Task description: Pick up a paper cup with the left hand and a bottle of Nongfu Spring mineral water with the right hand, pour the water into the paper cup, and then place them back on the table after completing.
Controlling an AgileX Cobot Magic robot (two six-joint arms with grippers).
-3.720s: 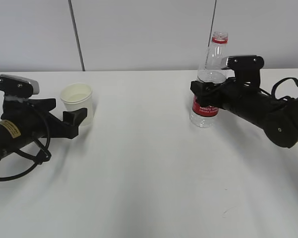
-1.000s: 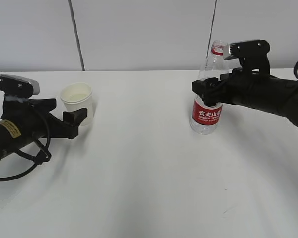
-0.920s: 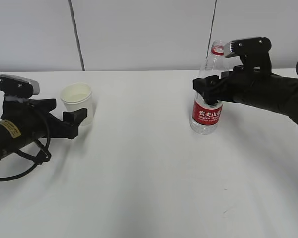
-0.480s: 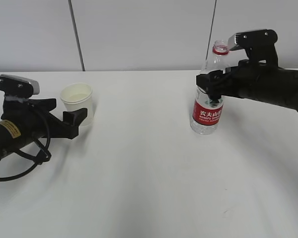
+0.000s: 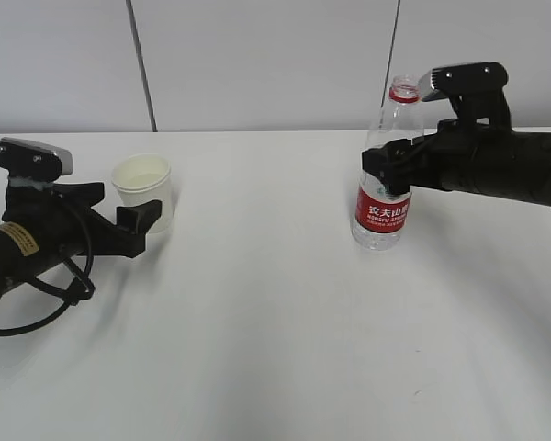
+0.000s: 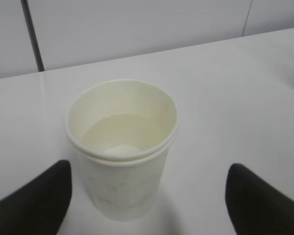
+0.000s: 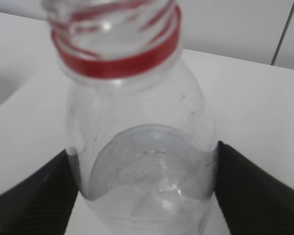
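The white worktop lies bare across its middle and near side, with a wide gap between the two arms. At far left the paper cup stands upright, holding some water. The left hand is spread open, its fingers either side of the cup and clear of it. At right, the right hand is open around the uncapped bottle, which stands upright; whether its base touches the worktop is unclear.
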